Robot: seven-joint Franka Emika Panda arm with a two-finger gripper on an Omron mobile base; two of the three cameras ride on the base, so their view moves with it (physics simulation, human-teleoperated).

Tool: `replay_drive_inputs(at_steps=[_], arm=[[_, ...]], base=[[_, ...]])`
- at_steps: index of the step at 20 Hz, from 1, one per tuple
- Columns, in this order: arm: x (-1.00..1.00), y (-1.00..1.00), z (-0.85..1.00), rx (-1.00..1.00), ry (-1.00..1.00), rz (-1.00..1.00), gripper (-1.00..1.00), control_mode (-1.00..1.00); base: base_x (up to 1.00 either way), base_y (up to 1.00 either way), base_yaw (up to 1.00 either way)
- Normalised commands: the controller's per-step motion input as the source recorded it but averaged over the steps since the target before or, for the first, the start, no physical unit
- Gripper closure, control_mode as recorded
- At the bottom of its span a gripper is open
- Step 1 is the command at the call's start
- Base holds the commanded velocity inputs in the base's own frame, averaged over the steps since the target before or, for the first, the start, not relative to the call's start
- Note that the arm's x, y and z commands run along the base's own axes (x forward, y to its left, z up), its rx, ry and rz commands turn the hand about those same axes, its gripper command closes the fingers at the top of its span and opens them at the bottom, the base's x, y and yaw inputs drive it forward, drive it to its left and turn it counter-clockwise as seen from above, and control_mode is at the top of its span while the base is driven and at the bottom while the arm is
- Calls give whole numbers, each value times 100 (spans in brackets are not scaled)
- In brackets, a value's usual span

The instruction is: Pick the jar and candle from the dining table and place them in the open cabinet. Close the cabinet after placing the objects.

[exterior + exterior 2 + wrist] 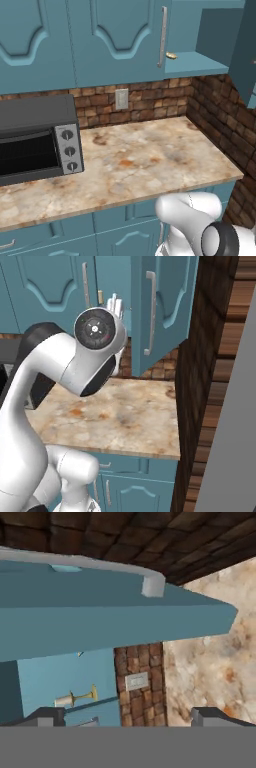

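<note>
Since the candle (171, 55) already sits on the shelf (200, 64) at its front left corner, close beside the neighbouring door's handle, that half of the placing looks done. From the hand view the candle (80, 697) appears turned on its side, which is the camera's roll, not a toppled holder. With its tips spread wide and nothing between them, the tool (127, 714) hangs by the open cabinet, so it seems to have let go and stands free for the next job. One cabinet door (162, 311) hangs open with its bar handle (149, 312) facing the arm, presumably left so because the jar must still go in. Below, the surface (145, 160) carries the toaster oven (37, 140).
</note>
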Motion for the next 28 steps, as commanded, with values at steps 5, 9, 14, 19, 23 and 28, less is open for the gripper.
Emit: replay_drive_inputs(at_steps=[5,9,14,19,23,28], arm=[[-40,18,2,-1,-2,0,-100,-100],[-67,-55,15,1,0,0,-100,-100],[-2,-64,22,4,0,0,-100,-100],[21,-59,23,3,0,-1,-100,-100],[2,-32,10,7,0,-2,-100,-100],[37,-1,0,5,0,6,-100,-100]], base=[[0,0,0],[0,0,0],[0,0,0],[0,0,0],[0,0,0],[0,0,0]])
